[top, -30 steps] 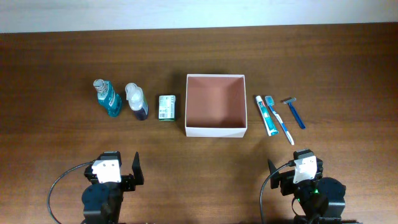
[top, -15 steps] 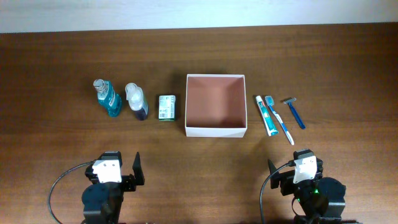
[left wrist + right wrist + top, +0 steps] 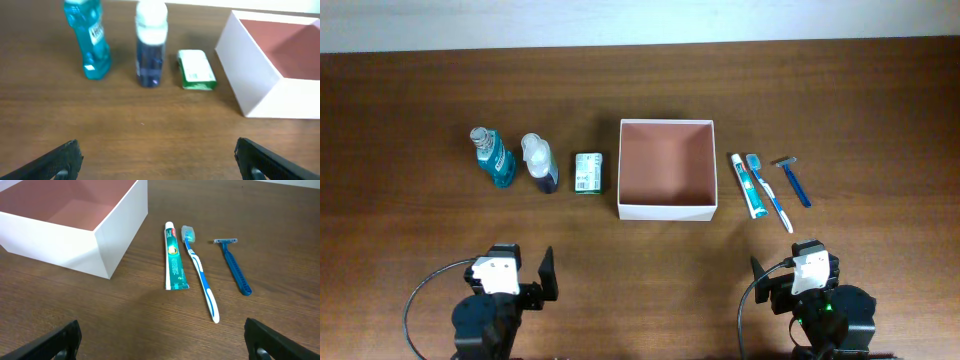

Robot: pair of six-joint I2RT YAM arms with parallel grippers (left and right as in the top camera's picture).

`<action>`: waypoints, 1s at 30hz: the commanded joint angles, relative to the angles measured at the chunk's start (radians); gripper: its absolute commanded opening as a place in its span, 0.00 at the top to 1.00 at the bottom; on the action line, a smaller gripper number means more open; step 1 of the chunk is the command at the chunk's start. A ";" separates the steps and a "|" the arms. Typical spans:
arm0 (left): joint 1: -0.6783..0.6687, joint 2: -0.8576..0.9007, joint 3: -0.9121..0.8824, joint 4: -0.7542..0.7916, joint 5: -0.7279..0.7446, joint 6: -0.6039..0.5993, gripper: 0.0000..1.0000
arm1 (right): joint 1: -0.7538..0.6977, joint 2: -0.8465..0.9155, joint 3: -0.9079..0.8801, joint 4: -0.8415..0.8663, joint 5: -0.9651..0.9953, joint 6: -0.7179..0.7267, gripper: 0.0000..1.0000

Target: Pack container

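Container [image 3: 667, 211] sits mid-table, open top up, white walls, reddish-brown inside. I see nothing in it. Table [image 3: 420, 100] is dark wood.

Left of the container, three items in a row:
- Carton [image 3: 587, 172]: green, lying flat, near the container's left wall but not touching.
- Bottle [image 3: 538, 164]: white cap, dark blue body, upright in my left wrist view, just left of the carton.
- Mouthwash [image 3: 493, 158]: teal, upright, farthest left, close beside the bottle. There is a gap between them.

Right of the container, three items lying flat with their heads pointing away from my arms:
- Toothpaste [image 3: 748, 186]: green tube, nearest the container's right wall, apart from it.
- Toothbrush [image 3: 769, 192]: blue and white, just beside the toothpaste. Its head is next to the tube's cap and its handle angles off to the right. I can't tell if they touch.
- Razor [image 3: 793, 180]: blue, further right, clear of the toothbrush.

Left gripper [image 3: 159, 159] is at the near table edge, well short of the row, facing the bottles and carton. Its fingers [image 3: 62, 160] are spread wide with nothing between them.

Right gripper [image 3: 165, 340] is at the near edge on the other side, facing the toothpaste, toothbrush and razor. Its fingers [image 3: 262, 339] are also wide apart and it is holding nothing. The container's corner shows at the upper left of that view.

Neither arm touches any item.
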 commanded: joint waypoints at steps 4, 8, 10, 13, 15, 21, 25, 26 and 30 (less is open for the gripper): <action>0.006 0.161 0.122 -0.035 0.060 -0.178 0.00 | 0.007 -0.010 -0.005 0.000 -0.005 -0.007 0.01; 0.006 0.397 0.311 -0.043 0.039 -0.164 0.01 | 0.007 -0.010 -0.005 0.000 -0.005 -0.007 0.01; 0.006 0.534 0.435 -0.067 0.031 -0.165 0.01 | 0.007 -0.010 -0.005 0.000 -0.005 -0.007 0.01; 0.011 0.769 0.684 -0.185 -0.019 -0.148 0.01 | 0.007 -0.010 -0.005 0.000 -0.005 -0.007 0.01; 0.024 0.922 0.866 -0.286 -0.019 -0.077 0.01 | 0.007 -0.010 -0.005 0.000 -0.005 -0.007 0.01; 0.105 1.326 1.432 -0.597 -0.027 0.090 0.01 | 0.007 -0.010 -0.005 0.000 -0.005 -0.007 0.01; 0.151 1.480 1.674 -0.633 -0.026 0.100 0.01 | 0.007 -0.010 -0.005 0.000 -0.005 -0.007 0.01; 0.159 1.502 1.707 -0.628 -0.027 0.100 0.01 | 0.007 -0.010 -0.005 0.000 -0.005 -0.007 0.01; 0.180 1.571 1.750 -0.609 -0.027 0.167 0.01 | 0.007 -0.010 -0.005 0.000 -0.005 -0.007 0.01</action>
